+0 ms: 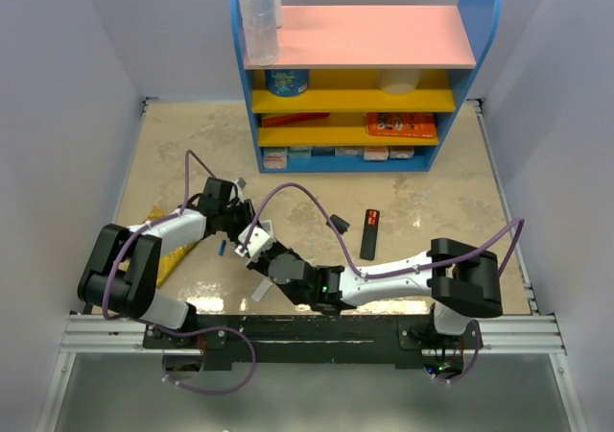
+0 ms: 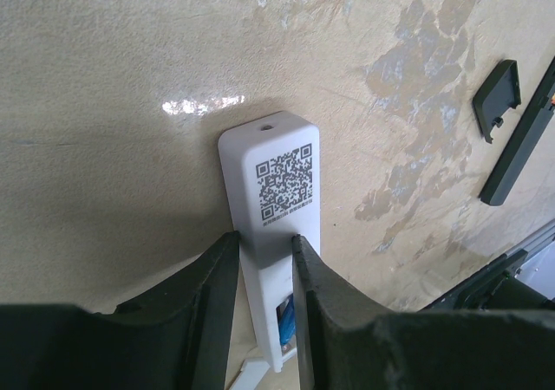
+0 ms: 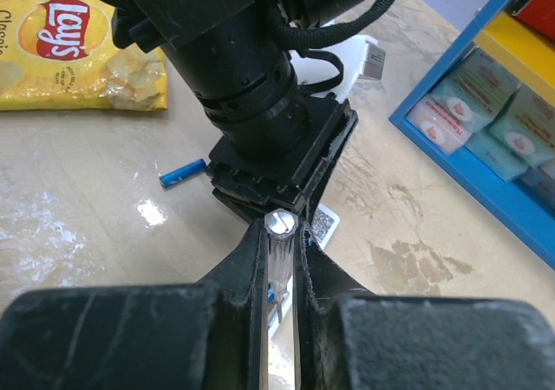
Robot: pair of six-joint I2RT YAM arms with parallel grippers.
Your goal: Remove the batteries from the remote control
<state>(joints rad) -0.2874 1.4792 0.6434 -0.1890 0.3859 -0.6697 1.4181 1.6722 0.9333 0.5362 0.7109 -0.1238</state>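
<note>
Left of the table's [image 1: 441, 192] middle, the left gripper [image 1: 245, 228] and right gripper [image 1: 272, 257] are hanging close together at a white remote [image 1: 255, 239], while a blue battery [image 1: 222, 248] is lying just left of them, a yellow chip bag [image 1: 171, 252] further left, and a black remote [image 1: 370, 233] and small black cover [image 1: 340, 224] are lying to the right.

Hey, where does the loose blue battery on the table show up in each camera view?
Top view: the loose blue battery lies just left of the white remote.
Left wrist: not in it.
Right wrist: left of centre.
Shared landmark: the white remote, in all three.
</note>
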